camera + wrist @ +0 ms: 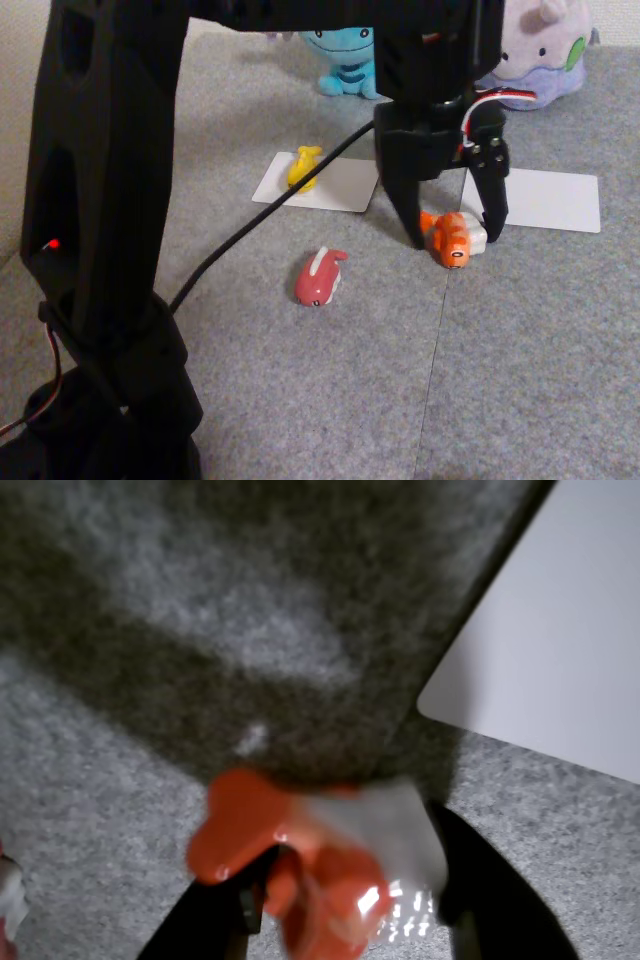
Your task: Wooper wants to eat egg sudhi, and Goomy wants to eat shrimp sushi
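Observation:
The orange shrimp sushi (455, 240) lies on the grey carpet just left of a white card (545, 200). My gripper (457, 237) is lowered over it, closing, with one black finger on each side and close to the toy. In the wrist view the shrimp sushi (320, 870) sits between the two fingers (225, 915), blurred. The yellow egg sudhi (303, 167) rests on another white card (345, 185) in front of the blue Wooper (345, 55). The lilac Goomy (540, 50) sits at the back right, behind the card (560, 640) near my gripper.
A red-and-white sushi toy (320, 277) lies on the carpet left of and nearer than my gripper. The arm's black base and upper links (100, 250) fill the left of the fixed view, with a black cable (260, 225) running across the carpet.

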Tool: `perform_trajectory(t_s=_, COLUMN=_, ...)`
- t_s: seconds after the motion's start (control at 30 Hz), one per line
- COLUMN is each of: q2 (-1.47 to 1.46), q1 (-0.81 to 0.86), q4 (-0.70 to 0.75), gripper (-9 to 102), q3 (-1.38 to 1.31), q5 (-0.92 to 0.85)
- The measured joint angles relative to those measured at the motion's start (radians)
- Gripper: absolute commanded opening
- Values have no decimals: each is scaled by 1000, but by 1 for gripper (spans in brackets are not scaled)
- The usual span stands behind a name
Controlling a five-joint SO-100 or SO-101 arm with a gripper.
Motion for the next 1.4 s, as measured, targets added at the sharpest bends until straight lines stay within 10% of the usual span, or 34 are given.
perform_trajectory(t_s=0.73, q2=221, q1=23, q4=-8, gripper=6, q3=15, q5=74)
perform_trajectory(t_s=1.4, q2=245, q1=23, q4=-334, gripper=7, q3=15, q5=330)
